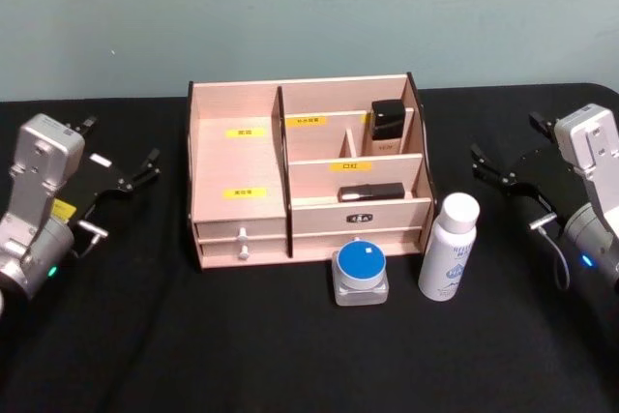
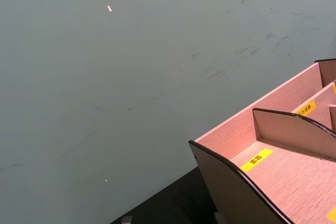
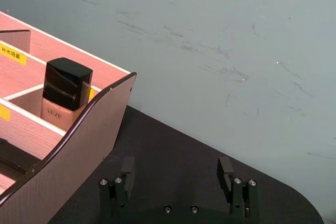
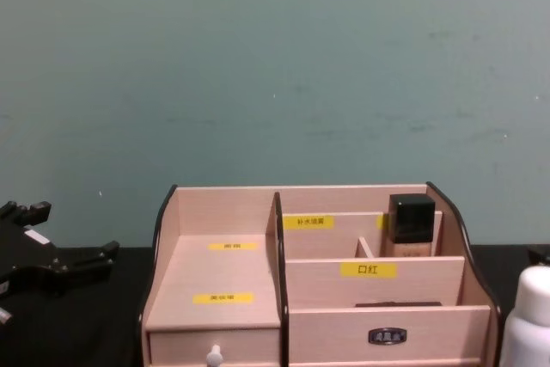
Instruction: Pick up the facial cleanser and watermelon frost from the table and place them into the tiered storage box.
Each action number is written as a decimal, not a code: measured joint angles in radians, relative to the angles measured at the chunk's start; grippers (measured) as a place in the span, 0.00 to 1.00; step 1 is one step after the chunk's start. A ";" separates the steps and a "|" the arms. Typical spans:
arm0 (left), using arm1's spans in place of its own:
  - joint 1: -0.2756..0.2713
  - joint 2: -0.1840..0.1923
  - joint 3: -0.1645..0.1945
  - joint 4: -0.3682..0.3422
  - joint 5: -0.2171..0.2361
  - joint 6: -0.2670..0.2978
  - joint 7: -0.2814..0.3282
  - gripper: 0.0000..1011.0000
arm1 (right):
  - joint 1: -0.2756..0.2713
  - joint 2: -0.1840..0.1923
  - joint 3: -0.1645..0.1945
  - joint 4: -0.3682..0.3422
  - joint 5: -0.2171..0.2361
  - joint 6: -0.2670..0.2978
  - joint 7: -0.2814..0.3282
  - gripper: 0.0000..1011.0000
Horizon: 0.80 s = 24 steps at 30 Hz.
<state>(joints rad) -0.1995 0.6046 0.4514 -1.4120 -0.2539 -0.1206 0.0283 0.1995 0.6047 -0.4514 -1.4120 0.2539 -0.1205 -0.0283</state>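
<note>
The facial cleanser (image 1: 448,247) is a white bottle with blue print, upright on the black table just off the front right corner of the tiered storage box (image 1: 239,166); its top shows in the chest view (image 4: 528,315). The watermelon frost (image 1: 361,273) is a small grey jar with a round blue top, standing in front of the box's right drawer. My left gripper (image 1: 131,176) hovers open to the left of the box, nothing in it. My right gripper (image 1: 493,171) is open to the right of the box (image 3: 63,166), its fingers (image 3: 127,174) spread over bare table.
Inside the box, a beige bottle with a black cap (image 1: 388,126) stands in the back right compartment and a dark flat item (image 1: 371,191) lies in the lower right tier. The left compartments (image 2: 283,182) hold nothing. A teal wall (image 4: 275,66) rises behind the table.
</note>
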 joint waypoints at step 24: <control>0.000 0.000 0.000 0.000 0.000 0.000 0.000 1.00 | -0.062 0.031 0.073 -0.078 0.069 0.006 0.074 0.99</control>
<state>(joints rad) -0.1995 0.6047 0.4514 -1.4120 -0.2539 -0.1205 0.0283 0.1374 0.6356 -0.3780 -1.4902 0.3229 -0.1149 0.0457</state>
